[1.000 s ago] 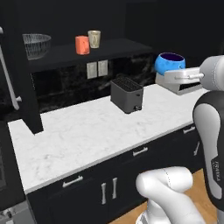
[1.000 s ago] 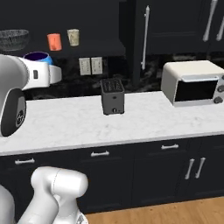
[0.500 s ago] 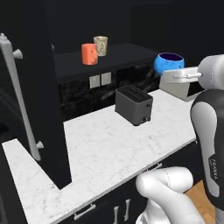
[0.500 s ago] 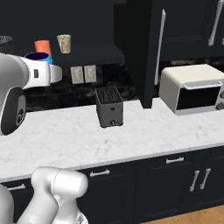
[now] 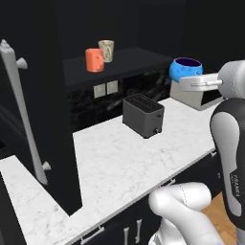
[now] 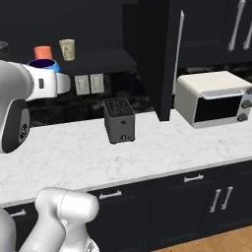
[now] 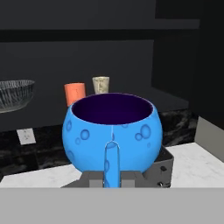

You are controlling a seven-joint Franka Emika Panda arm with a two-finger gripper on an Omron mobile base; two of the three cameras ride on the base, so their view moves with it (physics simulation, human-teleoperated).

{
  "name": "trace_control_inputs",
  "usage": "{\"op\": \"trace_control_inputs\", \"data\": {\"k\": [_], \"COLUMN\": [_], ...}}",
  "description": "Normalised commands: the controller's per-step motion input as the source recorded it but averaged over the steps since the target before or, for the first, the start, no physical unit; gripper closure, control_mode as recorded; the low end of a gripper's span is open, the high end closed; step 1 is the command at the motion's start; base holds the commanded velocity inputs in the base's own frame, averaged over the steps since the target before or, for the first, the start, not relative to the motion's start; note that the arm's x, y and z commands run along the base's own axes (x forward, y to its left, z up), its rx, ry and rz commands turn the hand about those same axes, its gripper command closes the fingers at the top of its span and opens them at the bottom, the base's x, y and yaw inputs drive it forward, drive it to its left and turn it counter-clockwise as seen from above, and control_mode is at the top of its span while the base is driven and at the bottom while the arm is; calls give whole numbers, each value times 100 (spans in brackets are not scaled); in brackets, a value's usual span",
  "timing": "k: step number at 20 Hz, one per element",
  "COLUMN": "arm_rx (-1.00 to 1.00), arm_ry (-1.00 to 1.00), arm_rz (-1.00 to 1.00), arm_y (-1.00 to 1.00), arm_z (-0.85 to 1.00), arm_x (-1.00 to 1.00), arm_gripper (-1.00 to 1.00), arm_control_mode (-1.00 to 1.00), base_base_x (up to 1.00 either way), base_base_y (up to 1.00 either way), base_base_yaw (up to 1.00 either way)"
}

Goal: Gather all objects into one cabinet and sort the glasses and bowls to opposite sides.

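Observation:
My gripper [image 7: 111,176] is shut on the bright blue bowl [image 7: 111,131], holding it up above the counter. The same blue bowl [image 5: 185,68] sits at the end of my white hand in the left base view, and the blue bowl [image 6: 44,64] shows again in the right base view. An orange glass [image 5: 94,60] and a beige patterned glass [image 5: 106,50] stand side by side on the dark shelf of the open cabinet [image 5: 139,56]. The wide grey striped bowl [image 7: 15,94] rests on that shelf, left of the orange glass [image 7: 75,93] and the beige glass [image 7: 100,84]. My fingertips are mostly hidden under the bowl.
A black toaster [image 5: 143,115] stands on the white marble counter [image 5: 110,162] below the shelf. A cream toaster oven [image 6: 212,98] sits to the right. The tall black cabinet door [image 5: 38,95] with its long grey handle [image 5: 24,115] stands open at the left.
Both base views have shifted, so the base has driven; the cabinet shelf and cups now look closer. The blue bowl stays in my gripper at the same spot in the views.

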Motion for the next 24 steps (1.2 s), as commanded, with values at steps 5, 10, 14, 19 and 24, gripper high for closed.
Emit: {"op": "trace_control_inputs", "data": {"k": [5,10,14,19,24], "arm_rx": [0,0,0,0,0], "arm_ry": [0,0,0,0,0], "arm_rz": [0,0,0,0,0], "arm_y": [0,0,0,0,0], "arm_z": [0,0,0,0,0], "arm_x": [0,0,0,0,0], "arm_gripper": [100,100,100,100,100], "arm_control_mode": [100,100,100,100,100], "base_base_x": [83,78,34,1,-34], "base_base_y": [42,63,43,26,77], "base_base_yaw": [-17,-8,17,26,7]}}
